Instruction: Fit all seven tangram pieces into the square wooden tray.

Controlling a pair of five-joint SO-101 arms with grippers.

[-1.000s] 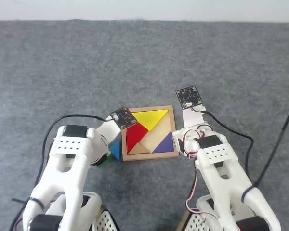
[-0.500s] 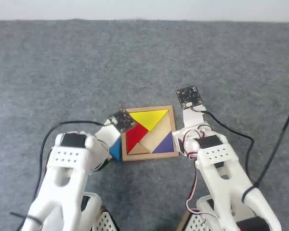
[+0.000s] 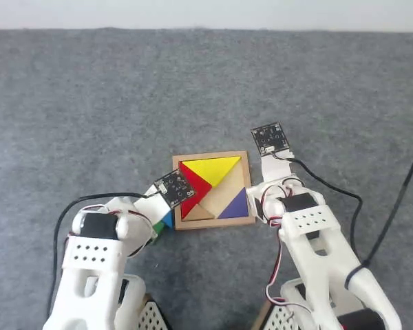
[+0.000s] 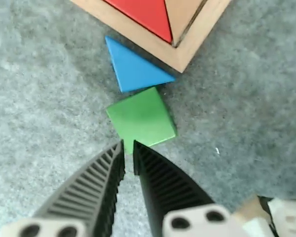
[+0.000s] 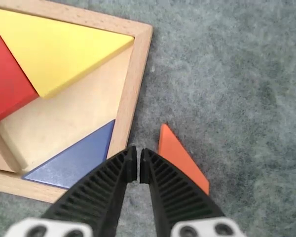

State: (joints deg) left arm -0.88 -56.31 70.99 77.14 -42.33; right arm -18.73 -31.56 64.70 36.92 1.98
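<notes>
- My left fingers [image 4: 98, 182] are drawn almost together with nothing between them. Their tips sit right at a corner of the green square [image 4: 142, 118].
- If I push on from here, I reckon the square slides or spins on the surface [image 4: 34, 98] instead of lifting. It could also shove the blue triangle [image 4: 135, 71] just beside it into the tray [image 4: 138, 33].
- My right fingers [image 5: 108, 182] are also narrowed to a slit and empty, just beside the orange parallelogram [image 5: 180, 158]. That piece lies flat near the tray's outer rim, so a closed tip could skate over it or wedge it against the rim.
- The tray sits just below the centre of the high view. It holds the yellow triangle [image 3: 210, 168], red triangle [image 3: 193, 189] and purple triangle [image 3: 234, 205], with green and blue off its lower left corner.
- The bare floor left in the tray is angular. I judge that a piece set down slightly rotated would ride up on a neighbour's edge.
- The pieces look like thin, flat painted wood, smooth with sharp corners.
- The tray is pale wood with a raised rim.
- The surface is grey and fuzzy like felt, so it probably drags on the pieces.
- The fingers are black with ribbed inner faces.
</notes>
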